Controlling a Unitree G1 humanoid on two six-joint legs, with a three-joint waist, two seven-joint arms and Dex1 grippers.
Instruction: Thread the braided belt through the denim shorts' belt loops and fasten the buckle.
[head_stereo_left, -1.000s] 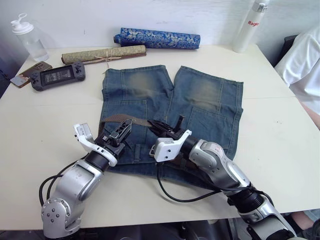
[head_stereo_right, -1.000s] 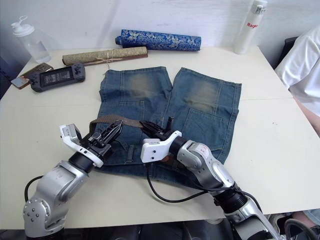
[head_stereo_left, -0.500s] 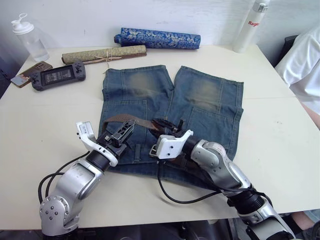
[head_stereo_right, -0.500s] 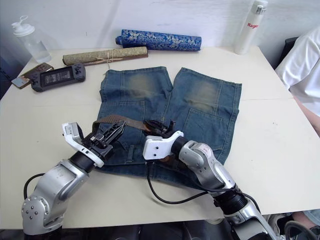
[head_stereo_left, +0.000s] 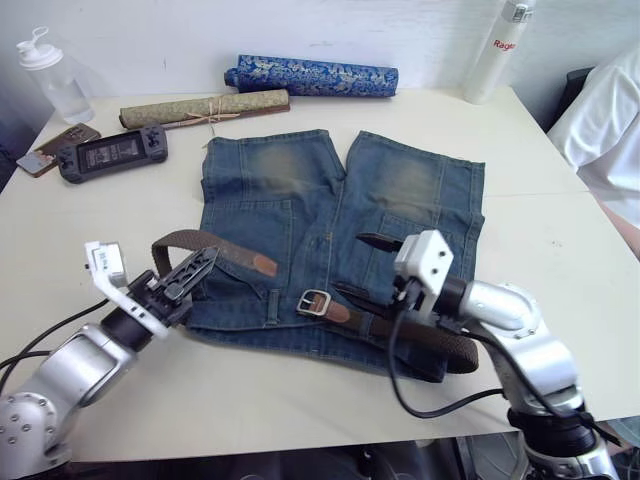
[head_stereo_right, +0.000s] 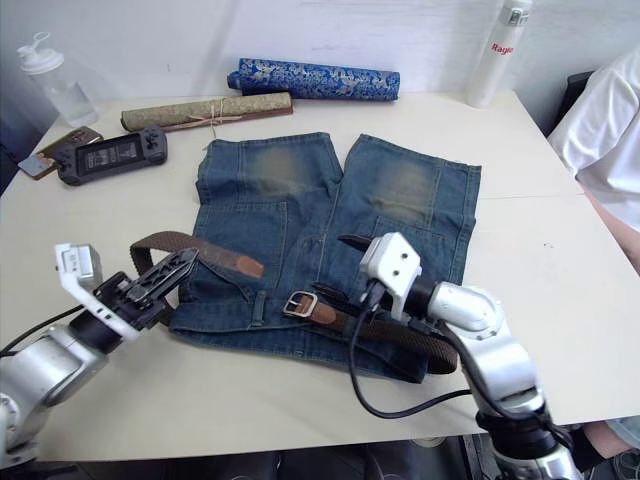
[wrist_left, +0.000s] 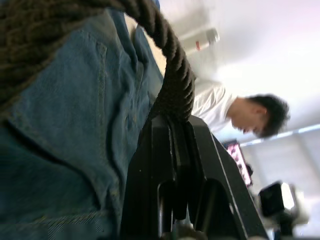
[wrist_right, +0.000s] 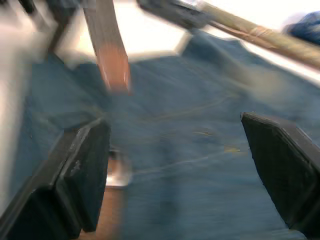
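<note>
Tabletop: dark-brown braided belt (head_stereo_left: 215, 246), tan-tipped, across denim shorts (head_stereo_left: 300, 200)

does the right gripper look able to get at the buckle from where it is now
Probably yes. The right gripper hangs open just above the denim shorts, and the buckle lies exposed on the waistband close beside its fingers, with nothing lying over it. The left gripper holds the braided belt well away.

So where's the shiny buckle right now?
The buckle lies flat on the waistband of the denim shorts, well back from the table's front edge. It sits between the two grippers, closer to the open right gripper.
</note>
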